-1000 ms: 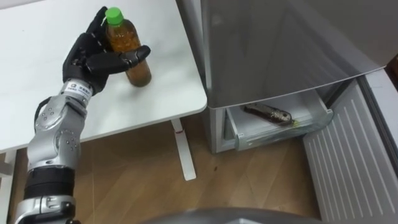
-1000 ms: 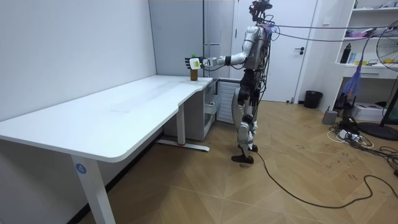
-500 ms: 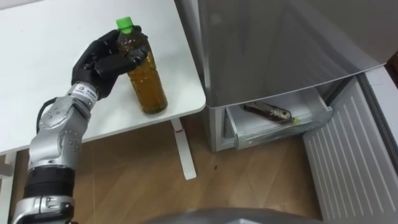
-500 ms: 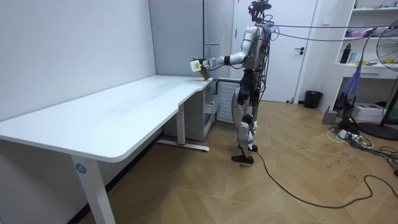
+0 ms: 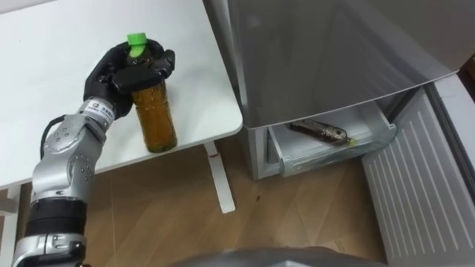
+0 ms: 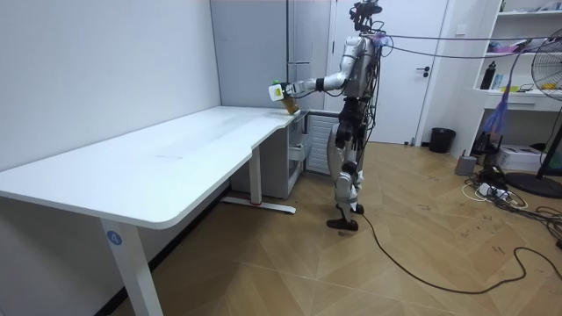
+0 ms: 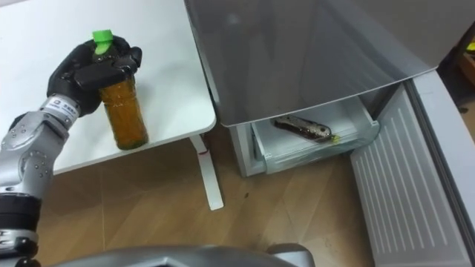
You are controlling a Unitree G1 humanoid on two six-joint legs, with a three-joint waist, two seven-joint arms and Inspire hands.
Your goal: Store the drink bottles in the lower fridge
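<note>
In the left eye view I count two bottles, one table, one fridge with one drawer pulled out, and one hand of mine. My left hand (image 5: pixel 119 70) sits at about 10 o'clock in the picture, fingers and thumb curled tight round the neck of the amber bottle (image 5: pixel 154 119), just under its green cap (image 5: pixel 136 38). The cap pokes out at 12 o'clock from my fingers, and the body hangs from my palm toward 5 o'clock. The base is over the near edge of the white table (image 5: pixel 44 67); I cannot tell whether it touches. From the held bottle, the second bottle (image 5: pixel 320 132) lies at 3 o'clock, well apart, on its side in the open drawer (image 5: pixel 326 157) at the bottom of the grey fridge (image 5: pixel 334 52). The white fridge door (image 5: pixel 415 193) stands open at 4 o'clock.

In the room view I stand at the far end of the table (image 6: pixel 176 167), my left arm stretched toward the room view's left. The bottle (image 6: pixel 285 99) is tilted in my hand (image 6: pixel 279 89), cap toward 10 o'clock.

In the right eye view the count matches: the held bottle (image 7: pixel 125 115) is at 5 o'clock from my closed hand (image 7: pixel 80 70), the other (image 7: pixel 302 127) in the drawer (image 7: pixel 312 154).
</note>
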